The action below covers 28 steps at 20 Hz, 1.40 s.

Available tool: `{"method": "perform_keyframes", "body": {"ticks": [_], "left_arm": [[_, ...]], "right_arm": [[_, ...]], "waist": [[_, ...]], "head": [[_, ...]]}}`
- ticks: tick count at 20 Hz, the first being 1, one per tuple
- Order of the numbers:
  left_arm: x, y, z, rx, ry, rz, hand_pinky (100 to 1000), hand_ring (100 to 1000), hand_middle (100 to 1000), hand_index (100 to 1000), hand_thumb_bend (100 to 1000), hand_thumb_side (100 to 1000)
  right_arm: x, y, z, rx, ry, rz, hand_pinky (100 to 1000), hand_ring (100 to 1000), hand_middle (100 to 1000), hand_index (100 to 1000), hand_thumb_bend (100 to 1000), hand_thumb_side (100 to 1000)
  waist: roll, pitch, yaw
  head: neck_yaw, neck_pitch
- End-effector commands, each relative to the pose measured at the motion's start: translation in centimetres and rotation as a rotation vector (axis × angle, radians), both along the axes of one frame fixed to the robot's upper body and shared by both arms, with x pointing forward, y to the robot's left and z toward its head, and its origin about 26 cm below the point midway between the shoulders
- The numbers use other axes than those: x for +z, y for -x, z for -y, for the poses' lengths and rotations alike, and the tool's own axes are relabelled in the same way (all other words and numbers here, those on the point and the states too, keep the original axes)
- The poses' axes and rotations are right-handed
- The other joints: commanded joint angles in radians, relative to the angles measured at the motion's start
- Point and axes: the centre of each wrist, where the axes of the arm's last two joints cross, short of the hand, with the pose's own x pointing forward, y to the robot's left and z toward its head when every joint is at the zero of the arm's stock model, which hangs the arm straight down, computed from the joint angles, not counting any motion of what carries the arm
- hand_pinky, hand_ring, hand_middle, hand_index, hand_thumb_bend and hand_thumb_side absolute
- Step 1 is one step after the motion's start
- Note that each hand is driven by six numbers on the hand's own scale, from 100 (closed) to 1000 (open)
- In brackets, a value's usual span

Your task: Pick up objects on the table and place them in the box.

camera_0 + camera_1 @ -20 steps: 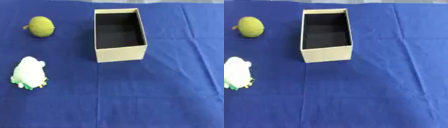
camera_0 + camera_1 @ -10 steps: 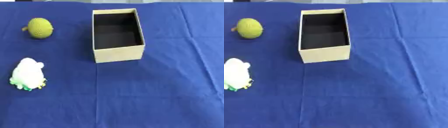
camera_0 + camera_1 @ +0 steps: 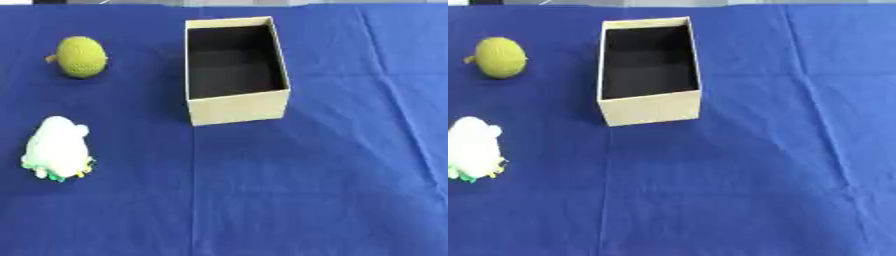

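Note:
An open cream cardboard box (image 3: 238, 107) with a dark, empty inside stands on the blue tablecloth, a little above the middle. To its far left lies a round olive-green knitted toy (image 3: 80, 56). Nearer the front on the left sits a white plush toy (image 3: 56, 148) with small green and yellow bits at its base. Neither of my hands shows in either eye view.
The blue cloth (image 3: 306, 190) covers the whole table and has fold creases running across it. A pale strip of the table's far edge (image 3: 623, 2) shows at the top.
The whole picture has barely shifted, so the camera has hardly moved. The box and both toys stay where they were on the cloth.

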Motion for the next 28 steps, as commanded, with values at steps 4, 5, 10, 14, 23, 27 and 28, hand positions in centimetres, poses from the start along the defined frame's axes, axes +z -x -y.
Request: {"method": "perform_keyframes", "body": {"ticks": [4, 5, 10, 14, 23, 27, 28], "left_arm": [[0.8, -0.3, -0.7, 0.129, -0.314, -0.096, 930, 921, 907, 936, 408, 418], [0.7, -0.4, -0.6, 0.140, -0.340, -0.115, 931, 922, 908, 936, 411, 417], [-0.2, -1.2, -1.2, 0.167, -0.415, -0.270, 956, 949, 922, 956, 515, 384], [-0.9, -1.8, -1.6, 0.167, -0.459, -0.354, 973, 965, 933, 966, 494, 312], [-1.7, -3.1, -1.4, 0.123, -0.502, -0.452, 991, 980, 942, 980, 492, 326], [-1.9, -3.8, -1.1, 0.138, -0.488, -0.438, 983, 977, 939, 977, 493, 273], [-2.0, -4.0, -1.0, 0.141, -0.482, -0.432, 978, 974, 937, 976, 484, 282]], "right_arm": [[1.0, 0.3, 0.1, -0.005, 0.038, 0.021, 878, 790, 545, 780, 100, 538], [1.0, 0.3, 0.1, -0.004, 0.039, 0.021, 878, 790, 545, 780, 100, 538], [0.9, 0.3, 0.1, -0.003, 0.038, 0.015, 879, 789, 543, 780, 100, 539], [0.9, 0.3, 0.0, 0.001, 0.037, 0.010, 879, 789, 542, 780, 100, 539], [0.8, 0.2, -0.1, 0.012, 0.032, -0.003, 881, 788, 540, 778, 100, 540], [0.7, 0.2, -0.2, 0.017, 0.032, -0.009, 881, 788, 537, 777, 100, 541], [0.6, 0.2, -0.2, 0.017, 0.032, -0.011, 882, 788, 537, 777, 100, 541]], "waist": [[0.004, -0.020, -0.002], [0.005, -0.020, -0.003], [0.007, -0.019, -0.009], [0.009, -0.019, -0.014], [0.012, -0.019, -0.023], [0.012, -0.018, -0.028], [0.012, -0.018, -0.029]], "head": [[0.004, -0.001], [0.005, -0.002], [0.012, 0.000], [0.018, 0.002], [0.025, 0.003], [0.030, 0.004], [0.031, 0.004]]}}
